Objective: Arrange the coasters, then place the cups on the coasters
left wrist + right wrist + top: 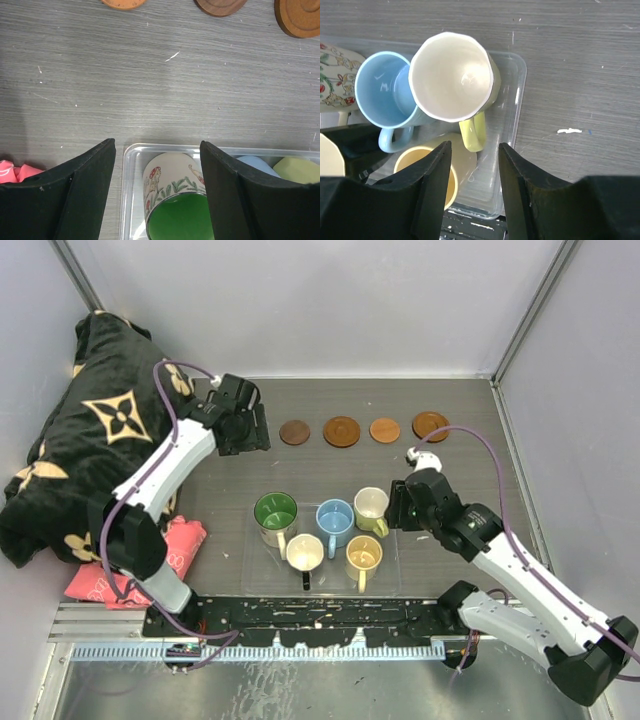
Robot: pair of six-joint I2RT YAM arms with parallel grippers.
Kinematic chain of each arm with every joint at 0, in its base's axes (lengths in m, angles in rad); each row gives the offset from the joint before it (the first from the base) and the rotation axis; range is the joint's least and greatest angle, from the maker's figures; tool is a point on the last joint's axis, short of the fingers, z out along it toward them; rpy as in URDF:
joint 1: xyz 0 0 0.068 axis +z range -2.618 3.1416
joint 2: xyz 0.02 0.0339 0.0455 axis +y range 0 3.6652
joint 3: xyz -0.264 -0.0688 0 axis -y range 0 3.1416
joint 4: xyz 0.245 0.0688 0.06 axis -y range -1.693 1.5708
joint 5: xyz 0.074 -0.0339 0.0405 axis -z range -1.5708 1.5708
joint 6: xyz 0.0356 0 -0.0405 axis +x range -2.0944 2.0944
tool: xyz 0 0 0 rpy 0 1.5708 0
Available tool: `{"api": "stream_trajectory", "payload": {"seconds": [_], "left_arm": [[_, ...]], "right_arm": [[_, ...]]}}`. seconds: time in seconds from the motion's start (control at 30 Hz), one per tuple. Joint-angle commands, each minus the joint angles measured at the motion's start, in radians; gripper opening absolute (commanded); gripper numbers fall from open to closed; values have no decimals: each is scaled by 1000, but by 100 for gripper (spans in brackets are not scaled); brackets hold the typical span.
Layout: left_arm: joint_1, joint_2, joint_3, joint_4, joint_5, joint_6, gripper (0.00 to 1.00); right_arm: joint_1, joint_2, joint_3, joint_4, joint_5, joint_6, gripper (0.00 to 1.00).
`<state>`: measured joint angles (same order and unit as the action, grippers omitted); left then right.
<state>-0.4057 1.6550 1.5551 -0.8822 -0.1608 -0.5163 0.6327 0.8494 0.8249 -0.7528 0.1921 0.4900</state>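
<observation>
Lower center, the released right end effector (475, 150) flanks the handle (472, 132) of the cream cup (452, 75); the left end effector (157, 146), also released, frames the green cup (172, 215).

Your left wrist view is cropping three coasters (300, 17) at its top edge and the green-inside cup (172, 200) at its bottom, and a finger (240, 200) is covering most of the light blue cup (255, 164); the right wrist's finger (427, 200) is hiding part of the yellow cup (461, 167).
</observation>
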Motion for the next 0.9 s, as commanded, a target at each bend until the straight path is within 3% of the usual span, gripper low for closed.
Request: {"api": "stream_trajectory", "payload": {"seconds": [0.0,0.3,0.57,0.87], "left_arm": [[-5,-88,-15,21,-17,-12,70],[-5,-119,-50,23,-12,-15,70],[-5,-139,-78,29,-5,-19,70],[-5,-145,-87,29,-2,-15,70]], "right_arm": [[28,-23,12,-11,2,32,48],[146,-30,48,-66,74,115,48],[376,19,111,-118,230,250,49],[393,22,96,-118,301,268,50]]}}
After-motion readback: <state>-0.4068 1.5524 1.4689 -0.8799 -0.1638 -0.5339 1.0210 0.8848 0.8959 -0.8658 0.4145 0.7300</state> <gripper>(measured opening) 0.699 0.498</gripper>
